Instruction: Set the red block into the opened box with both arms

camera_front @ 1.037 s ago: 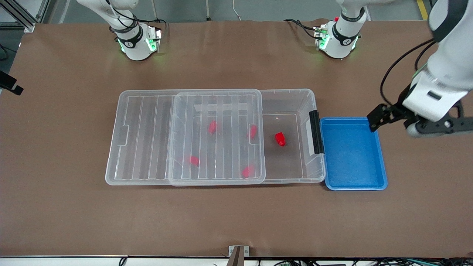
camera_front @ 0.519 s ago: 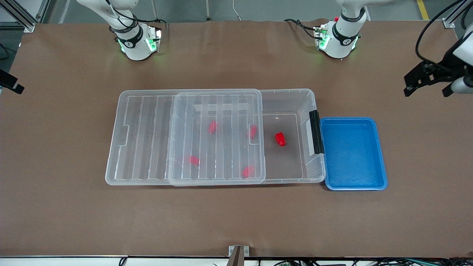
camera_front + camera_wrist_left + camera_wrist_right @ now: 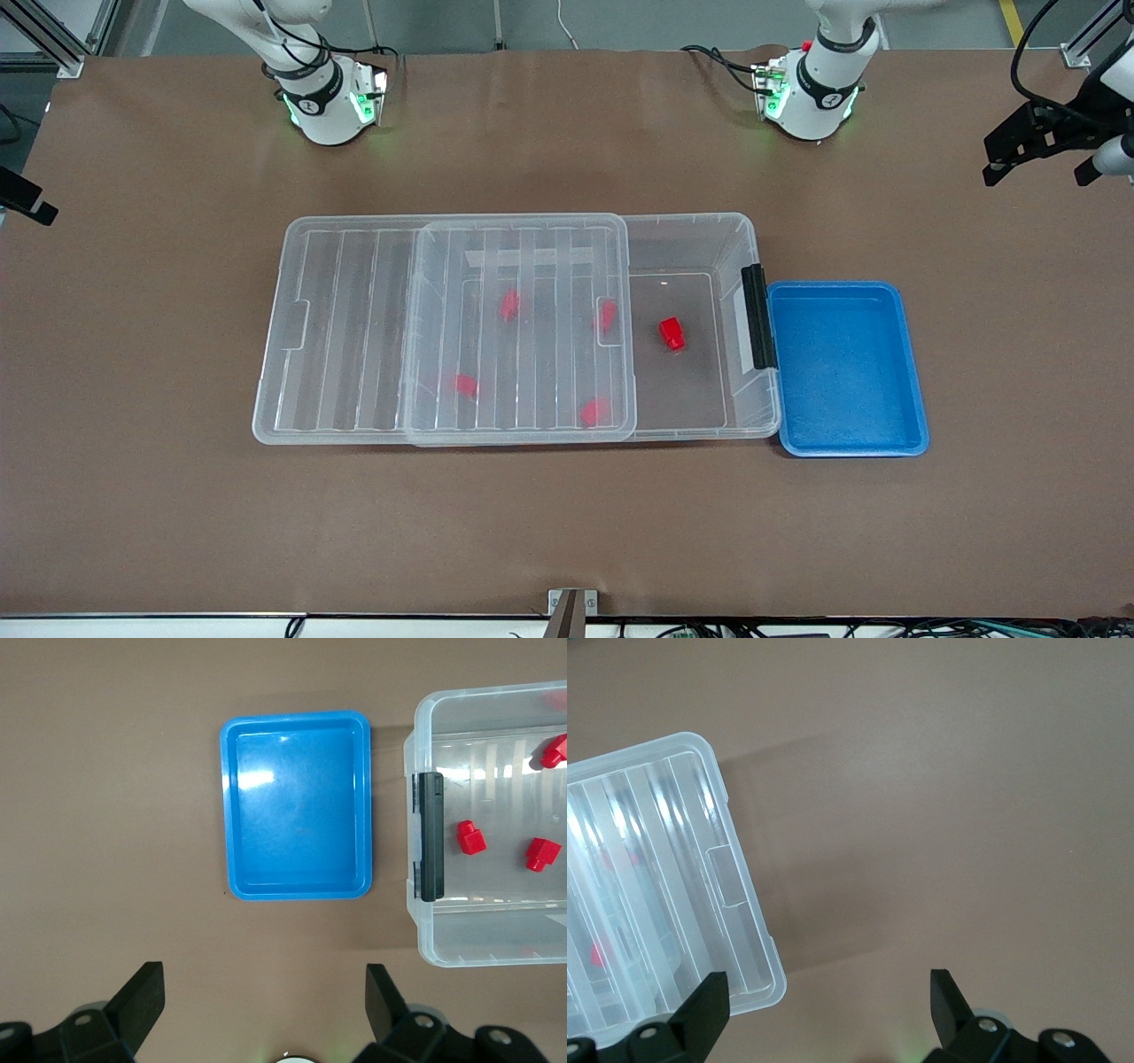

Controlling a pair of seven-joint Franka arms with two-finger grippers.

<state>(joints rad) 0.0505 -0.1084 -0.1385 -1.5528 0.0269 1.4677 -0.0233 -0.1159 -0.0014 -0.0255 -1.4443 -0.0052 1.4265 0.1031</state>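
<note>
The clear box (image 3: 764, 403) lies mid-table, its ribbed lid (image 3: 523, 266) slid toward the right arm's end so the part by the black bar (image 3: 755, 317) is uncovered. One red block (image 3: 671, 333) rests on the uncovered floor; several more, such as one red block (image 3: 509, 304), show through the lid. My left gripper (image 3: 1038, 159) hangs open and empty over bare table at the left arm's end; its wrist view shows the left gripper (image 3: 264, 983), the box (image 3: 423, 939) and a red block (image 3: 470, 837). My right gripper (image 3: 828, 985) is open over bare table by the lid's corner (image 3: 757, 979).
An empty blue tray (image 3: 917, 390) sits against the box's black-bar end, toward the left arm's end. Both arm bases (image 3: 323, 102) stand along the table edge farthest from the front camera. Brown tabletop surrounds the box.
The left gripper has moved from over the blue tray's edge out toward the left arm's end of the table, still open. Box, lid and blocks have not shifted.
</note>
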